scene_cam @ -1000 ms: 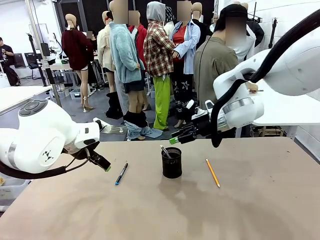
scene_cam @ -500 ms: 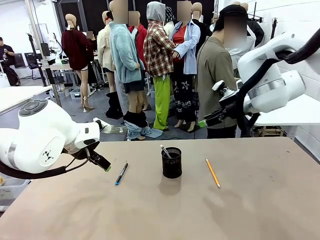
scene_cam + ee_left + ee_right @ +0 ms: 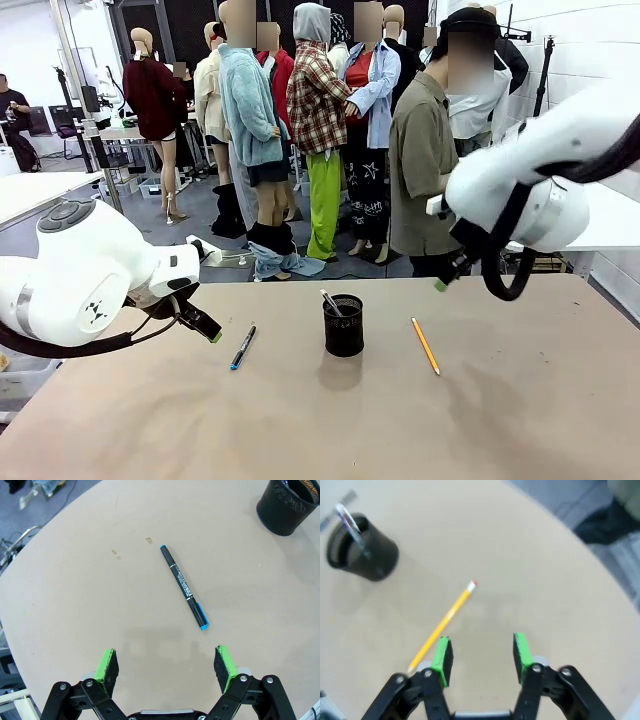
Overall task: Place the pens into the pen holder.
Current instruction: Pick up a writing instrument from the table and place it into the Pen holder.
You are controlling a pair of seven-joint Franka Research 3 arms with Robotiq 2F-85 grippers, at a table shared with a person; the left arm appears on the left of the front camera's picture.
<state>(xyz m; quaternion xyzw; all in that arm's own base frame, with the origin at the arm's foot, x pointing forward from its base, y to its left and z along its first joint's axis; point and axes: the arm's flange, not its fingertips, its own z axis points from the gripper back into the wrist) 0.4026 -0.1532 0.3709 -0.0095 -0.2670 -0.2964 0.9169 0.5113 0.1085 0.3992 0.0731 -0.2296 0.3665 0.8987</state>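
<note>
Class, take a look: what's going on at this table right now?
Two robot arms are working on getting pens into the black mesh pen holder at mid-table. One silvery pen stands in it. A dark pen with a blue tip lies on the table ahead of the open left end effector. A yellow pencil lies by the open right end effector. Neither holds anything.

White arms (image 3: 80,290), black grippers (image 3: 165,655) (image 3: 480,647) (green pads (image 3: 107,664))

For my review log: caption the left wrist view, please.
Open left gripper hovers near a dark blue-tipped pen lying on the table, pen holder beyond.
</note>
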